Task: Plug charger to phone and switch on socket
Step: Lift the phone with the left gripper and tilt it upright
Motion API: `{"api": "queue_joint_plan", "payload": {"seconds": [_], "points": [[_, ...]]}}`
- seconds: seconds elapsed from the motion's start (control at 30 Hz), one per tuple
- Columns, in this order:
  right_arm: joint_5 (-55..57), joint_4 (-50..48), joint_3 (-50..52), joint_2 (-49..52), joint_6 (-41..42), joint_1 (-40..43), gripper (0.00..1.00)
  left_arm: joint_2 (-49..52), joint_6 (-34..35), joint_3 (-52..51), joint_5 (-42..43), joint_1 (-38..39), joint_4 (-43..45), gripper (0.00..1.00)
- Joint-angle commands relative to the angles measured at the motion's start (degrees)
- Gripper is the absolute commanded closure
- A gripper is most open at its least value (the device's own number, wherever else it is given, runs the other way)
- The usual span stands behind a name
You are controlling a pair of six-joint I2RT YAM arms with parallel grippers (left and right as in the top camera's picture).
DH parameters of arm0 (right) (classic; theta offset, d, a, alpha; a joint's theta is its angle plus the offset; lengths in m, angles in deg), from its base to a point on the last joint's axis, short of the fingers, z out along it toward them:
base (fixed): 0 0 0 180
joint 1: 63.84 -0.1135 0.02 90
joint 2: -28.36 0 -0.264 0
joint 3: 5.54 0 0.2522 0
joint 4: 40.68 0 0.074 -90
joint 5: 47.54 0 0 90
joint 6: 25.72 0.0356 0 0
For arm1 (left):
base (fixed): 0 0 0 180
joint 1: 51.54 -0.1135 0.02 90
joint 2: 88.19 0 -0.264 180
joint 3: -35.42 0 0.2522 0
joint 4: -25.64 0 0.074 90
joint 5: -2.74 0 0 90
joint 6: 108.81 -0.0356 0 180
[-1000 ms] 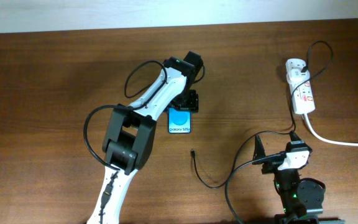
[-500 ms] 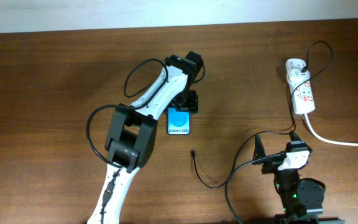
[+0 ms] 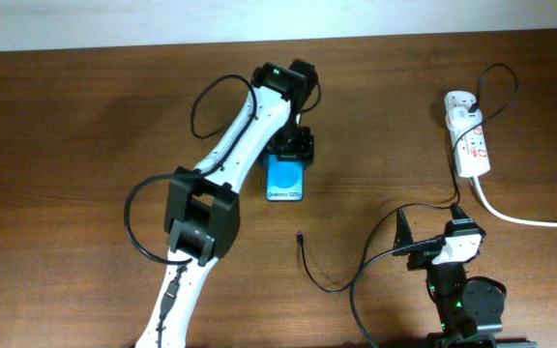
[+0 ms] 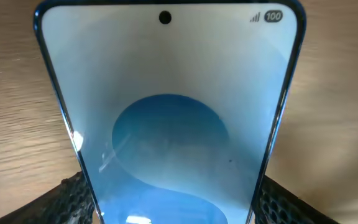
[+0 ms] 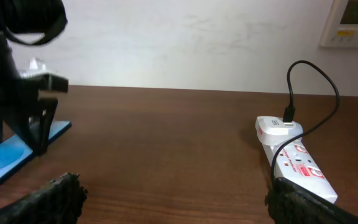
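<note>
- Overhead, the left hand [image 3: 289,150] is closed on the phone [image 3: 284,182], with its dark textured fingers [image 4: 73,198] pressed against the two long edges at one end of the handset.
- The phone's bright blue screen faces up and reaches out from between those fingers, with dark lettering on a white strip at the end farthest from the hand. The left wrist view shows a camera hole and a "100" battery mark on the glass.
- The phone is held slightly clear of the brown wooden surface.
- The charger [image 3: 307,263], a thin black cable, lies on the surface beyond the phone's free end. Its small plug tip is near the phone but apart from it, and neither hand touches it.
- The right hand [image 5: 173,190] is spread wide and holds nothing. Its two fingertips [image 5: 61,193] sit at the lower corners of its own wrist view.
- The socket [image 3: 469,135], a white power strip with red-marked switches, lies ahead and to the right of the right hand and well apart from the left hand.
- A black cable is plugged into the socket's far end, and a thick white cord [image 3: 525,220] leaves its near end.
</note>
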Motion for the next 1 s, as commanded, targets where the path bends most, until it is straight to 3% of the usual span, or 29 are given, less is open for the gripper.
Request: {"api": "queue_joint_plan", "payload": {"seconds": [0.0, 0.1, 0.23, 0.4, 0.6, 0.97], "points": [[0.5, 0.3, 0.3, -0.4, 0.1, -0.4, 0.02, -0.2, -5.3, 3.0, 18.3, -3.1, -0.2, 0.27], [0.5, 0.3, 0.3, -0.4, 0.1, -0.4, 0.02, -0.2, -7.8, 3.0, 37.0, -8.1, -0.3, 0.27], [0.5, 0.3, 0.3, -0.4, 0.1, -0.4, 0.02, -0.2, -7.8, 3.0, 53.9, -12.8, -1.1, 0.28], [0.5, 0.3, 0.3, -0.4, 0.1, -0.4, 0.02, -0.2, -6.1, 3.0, 67.8, -16.6, -1.2, 0.30], [0.5, 0.3, 0.3, -0.4, 0.1, -0.4, 0.02, -0.2, 2.4, 3.0, 75.2, -19.9, -1.1, 0.32], [0.5, 0.3, 0.3, -0.4, 0.1, -0.4, 0.02, -0.2, 3.5, 3.0, 80.5, -26.4, -1.1, 0.30]]}}
